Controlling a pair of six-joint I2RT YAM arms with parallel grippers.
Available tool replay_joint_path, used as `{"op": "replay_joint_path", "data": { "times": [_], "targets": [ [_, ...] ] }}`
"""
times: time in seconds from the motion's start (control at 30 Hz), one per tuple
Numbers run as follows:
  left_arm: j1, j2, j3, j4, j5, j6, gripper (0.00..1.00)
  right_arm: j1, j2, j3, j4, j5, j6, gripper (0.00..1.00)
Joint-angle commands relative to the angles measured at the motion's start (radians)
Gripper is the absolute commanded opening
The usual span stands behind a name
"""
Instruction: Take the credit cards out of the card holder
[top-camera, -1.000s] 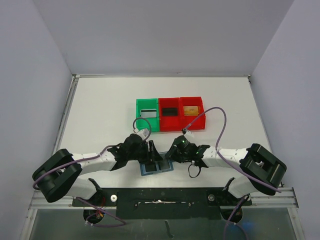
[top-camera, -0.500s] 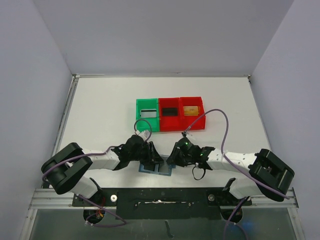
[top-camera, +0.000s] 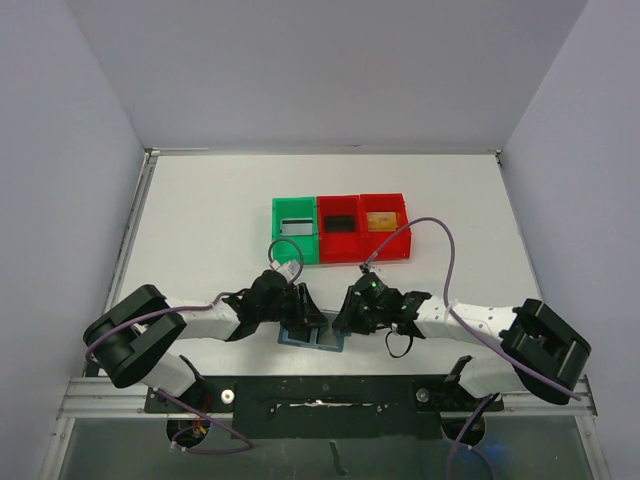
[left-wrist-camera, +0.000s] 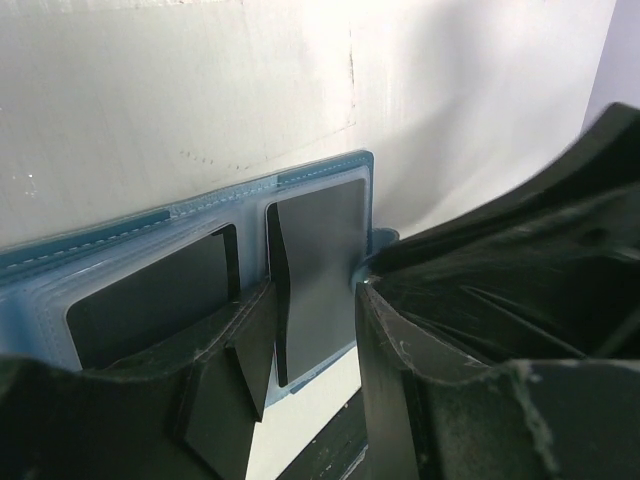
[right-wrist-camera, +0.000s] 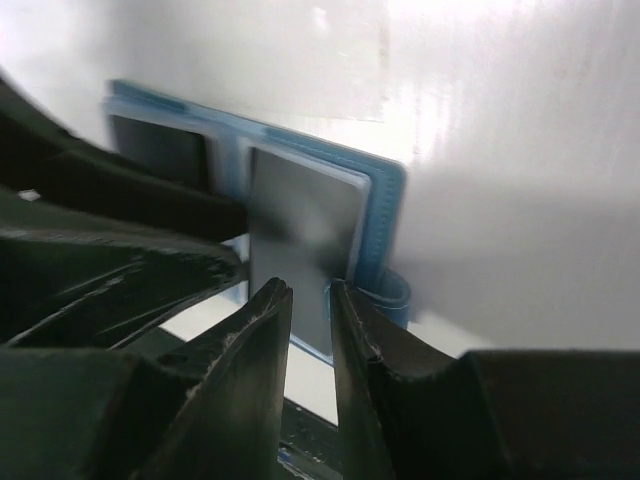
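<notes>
At the near edge of the tabletop (top-camera: 200, 220), about midway between the two arm bases, the light-blue card holder (top-camera: 312, 338) lies open and flat, both panels facing up. The left gripper (left-wrist-camera: 310, 300) straddles the dark grey card (left-wrist-camera: 320, 240) in the panel that carries the small tab. One finger presses each long edge, and the card's edge bows slightly, so the fingers are clamped across its width. A second dark card (left-wrist-camera: 150, 295) sits in the other panel, just beside the left gripper's outer finger. The right gripper (right-wrist-camera: 310, 295) comes in from the opposite side, with its fingers drawn to a narrow gap over the near end of the same grey card. I cannot tell whether they pinch anything. Farther back, near the middle of the tabletop, a green bin (top-camera: 276, 235) and two red bins (top-camera: 340, 256) stand touching in a row, well apart from the holder.
</notes>
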Motion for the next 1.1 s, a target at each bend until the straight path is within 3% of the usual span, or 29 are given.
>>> {"op": "replay_joint_path", "data": {
  "times": [0.0,0.1,0.37,0.6,0.83,0.97,1.07],
  "targets": [
    [-0.006,0.002,-0.007,-0.058,-0.020,0.020,0.37,0.001,0.085,0.018,-0.055,-0.017,0.050,0.24],
    [-0.008,-0.017,0.014,-0.125,-0.032,0.038,0.44,0.011,0.088,-0.025,-0.041,-0.001,0.087,0.24],
    [0.001,-0.082,0.038,-0.330,-0.123,0.089,0.47,-0.019,0.097,-0.158,0.123,-0.040,0.144,0.22],
    [0.004,-0.106,0.029,-0.276,-0.078,0.108,0.47,-0.023,0.094,-0.193,0.175,-0.064,0.143,0.22],
    [-0.004,-0.046,0.206,-0.604,-0.224,0.225,0.47,-0.021,0.085,-0.150,0.153,-0.079,0.088,0.22],
    [-0.003,-0.037,0.187,-0.591,-0.207,0.224,0.37,-0.020,0.085,-0.144,0.151,-0.079,0.087,0.22],
    [-0.001,-0.012,0.141,-0.513,-0.144,0.210,0.35,-0.021,0.087,-0.145,0.164,-0.082,0.093,0.22]
  ]
}}
